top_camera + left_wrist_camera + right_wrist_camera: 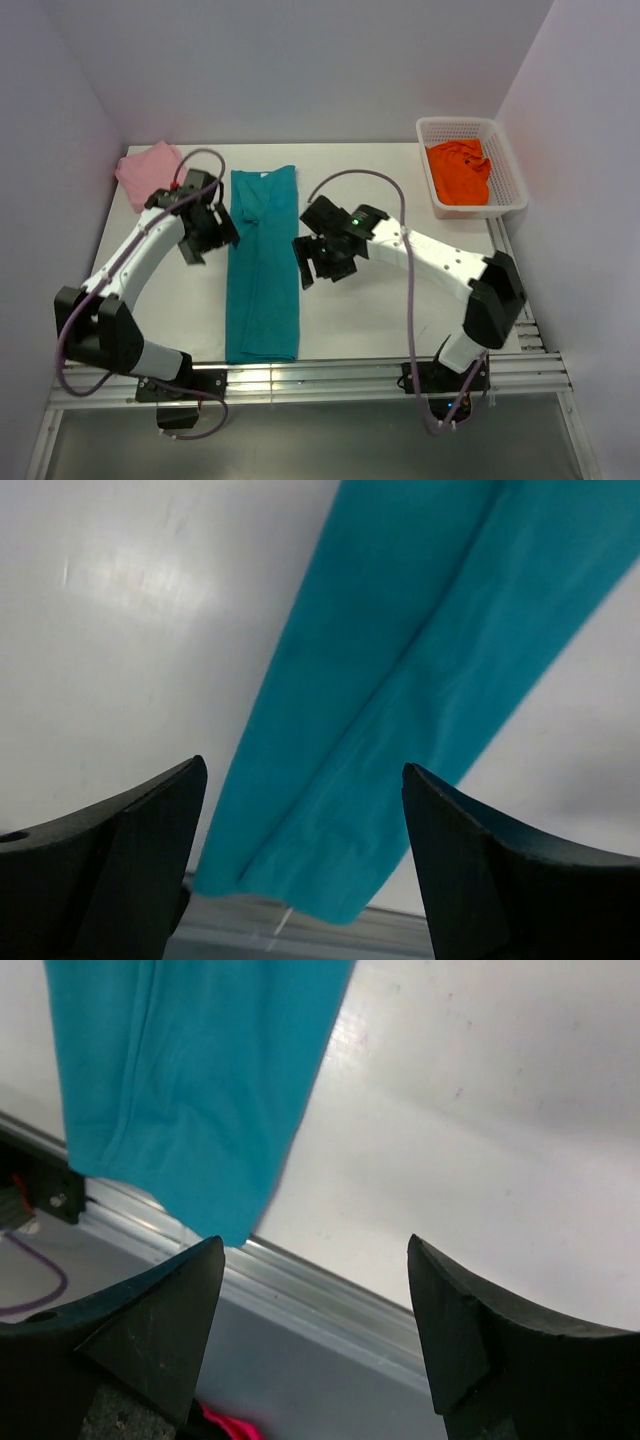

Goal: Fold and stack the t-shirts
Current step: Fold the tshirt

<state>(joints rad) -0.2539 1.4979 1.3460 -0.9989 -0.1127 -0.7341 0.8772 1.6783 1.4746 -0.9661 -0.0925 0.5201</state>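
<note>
The teal tee (pixel 263 270) is laid as a long strip on the table (pixel 390 320).
It is folded lengthwise, wrinkled near its far end, and reaches the near edge. The left gripper (pixel 207 238) and right gripper (pixel 322 262) are held just beside it, spread wide and grasping nothing. The pink tee (pixel 148 172) is folded far left; the orange tee (pixel 460 172) is crumpled in the basket (pixel 512 190).

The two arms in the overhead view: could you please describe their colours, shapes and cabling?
Both the left arm and the right arm have white link shells with black joints and bases. A purple cable loops along each. The left gripper and right gripper are black, with wedge-shaped fingers. A green light glows near the right wrist.
</note>
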